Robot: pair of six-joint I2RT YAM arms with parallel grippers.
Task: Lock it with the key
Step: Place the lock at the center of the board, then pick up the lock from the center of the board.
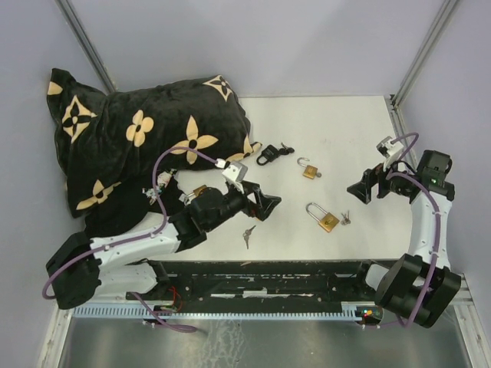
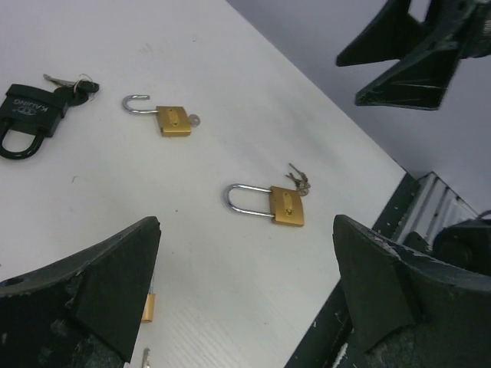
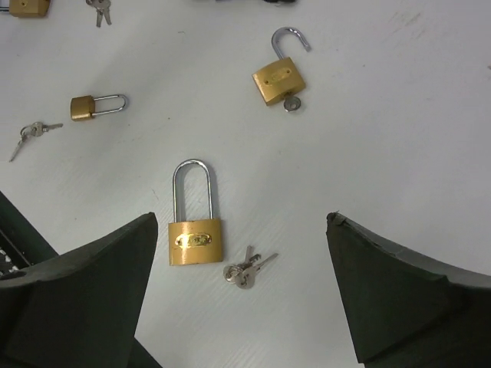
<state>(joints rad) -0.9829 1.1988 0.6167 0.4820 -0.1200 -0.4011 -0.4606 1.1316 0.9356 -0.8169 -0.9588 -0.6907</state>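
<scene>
1. Looking mid-tabletop [image 1: 337, 123], you find the open brass padlock [image 1: 310, 170], its shackle swung out and a key in its base.
2. Nearer the arms lies a long-shackled brass padlock [image 1: 326, 218], closed, with its keys [image 1: 345, 218] just beside it.
3. A black padlock [image 1: 268, 155] sits by the flowered cushion [image 1: 138, 130].
4. Your left jaws are spread wide and hold nothing, close to loose keys [image 1: 248, 234].
5. Your right jaws are spread too and empty, to the right of the padlocks.

You see the long-shackle brass padlock [image 3: 196, 239] lying flat on the surface [image 3: 383, 115], shackle seated, key bunch [image 3: 244, 271] just beside its body.
</scene>
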